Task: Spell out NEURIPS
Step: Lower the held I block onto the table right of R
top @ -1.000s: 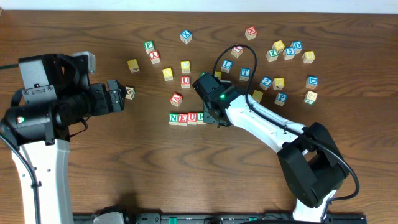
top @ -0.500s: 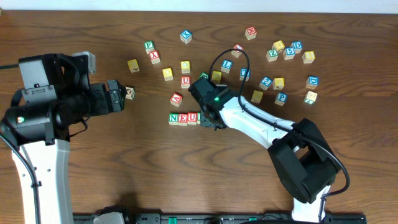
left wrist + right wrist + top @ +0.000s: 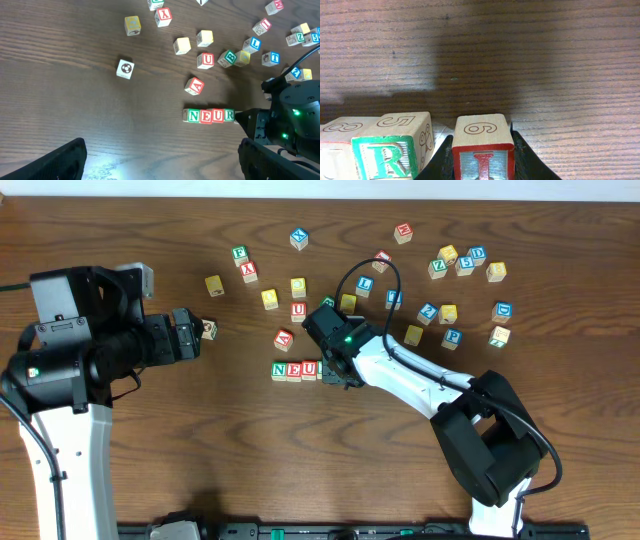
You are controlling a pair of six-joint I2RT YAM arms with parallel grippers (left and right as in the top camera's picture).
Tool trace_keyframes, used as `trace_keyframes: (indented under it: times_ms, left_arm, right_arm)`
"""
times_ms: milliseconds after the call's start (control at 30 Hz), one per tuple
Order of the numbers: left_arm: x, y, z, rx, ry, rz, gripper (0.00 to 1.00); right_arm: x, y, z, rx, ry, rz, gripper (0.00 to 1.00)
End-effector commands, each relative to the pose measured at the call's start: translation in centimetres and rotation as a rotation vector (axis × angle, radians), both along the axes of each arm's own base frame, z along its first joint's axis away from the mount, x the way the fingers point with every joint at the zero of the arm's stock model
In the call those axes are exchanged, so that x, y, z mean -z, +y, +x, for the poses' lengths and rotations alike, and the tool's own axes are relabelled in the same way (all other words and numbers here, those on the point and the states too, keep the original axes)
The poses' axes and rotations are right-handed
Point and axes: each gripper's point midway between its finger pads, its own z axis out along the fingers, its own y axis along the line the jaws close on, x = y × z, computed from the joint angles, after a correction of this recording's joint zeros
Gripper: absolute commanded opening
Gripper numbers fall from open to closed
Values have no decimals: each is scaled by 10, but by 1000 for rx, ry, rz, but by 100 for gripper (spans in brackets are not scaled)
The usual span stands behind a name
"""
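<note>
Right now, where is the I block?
Right wrist view: the I block sits clamped in the right gripper, just right of the R block, slightly apart.

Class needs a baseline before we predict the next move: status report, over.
Left claw open, off to left. Right claw shut on red-framed wooden I cube, beside wooden N-E-U-R row. Small gap, nothing in it.

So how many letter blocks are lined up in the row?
4 in the row: N, E, U, R. The I block is beside R, held by the right gripper.
</note>
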Motion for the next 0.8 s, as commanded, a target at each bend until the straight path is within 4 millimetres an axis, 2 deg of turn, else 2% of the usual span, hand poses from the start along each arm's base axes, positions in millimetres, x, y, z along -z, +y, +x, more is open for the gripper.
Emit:
trace_keyframes:
  times_ms: [0,267,467,500,767]
  left_arm:
    - [-7,0,0,8,-21,4,95]
    - [-7,0,0,8,-21,4,95]
    - [-7,0,0,8,-21,4,95]
    - [-7,0,0,8,-21,3,95]
    - [-7,0,0,8,-21,4,95]
  right_arm:
    - [2,0,-2,-12,-1,-12,2]
    - [2,0,-2,-13,3,-7,24]
    - [2,0,-2,-13,3,-7,34]
    - [2,0,-2,-13,3,-7,38]
    - [2,1,-2,-13,3,-6,39]
